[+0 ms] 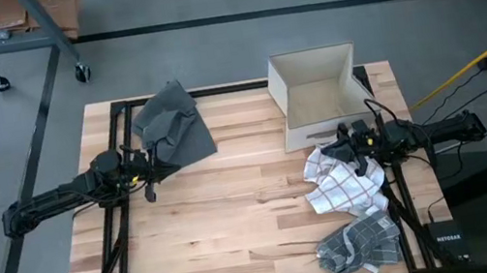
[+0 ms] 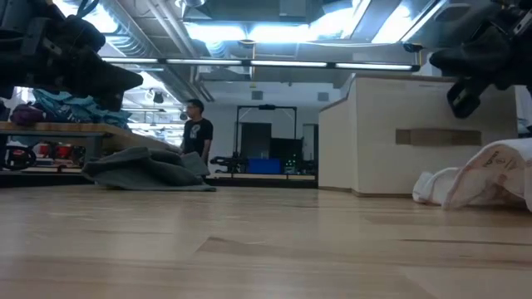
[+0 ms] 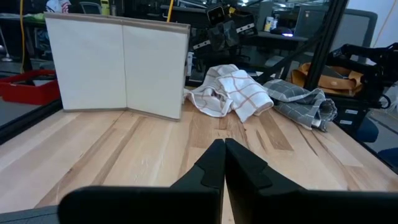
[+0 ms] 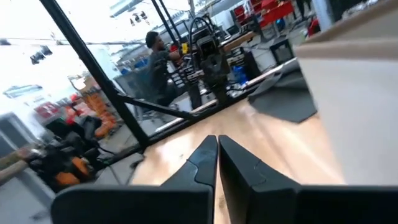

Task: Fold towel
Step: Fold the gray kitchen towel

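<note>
Bare wooden table (image 1: 237, 216), nearest the low camera, carries three cloths and one box. Item one: dark grey towel (image 1: 173, 123), crumpled in a loose heap at the far left corner; soft, light, limp, likely to sag and slide on the smooth boards, so best taken by a free corner or hem edge rather than the bunched middle. Left gripper (image 1: 146, 176) sits just beside the heap's near edge, fingers pressed together, holding nothing; it does not touch the cloth. Item two: white checked towel (image 1: 341, 183), rumpled at the right side, directly below the right gripper (image 1: 359, 148), whose fingers are likewise closed and empty. Item three: grey checked towel (image 1: 363, 240), bunched at the near right corner, well apart from both grippers. Item four: open white box (image 1: 316, 96), upright, far right. Person (image 2: 197, 129) stands in the room beyond
</note>
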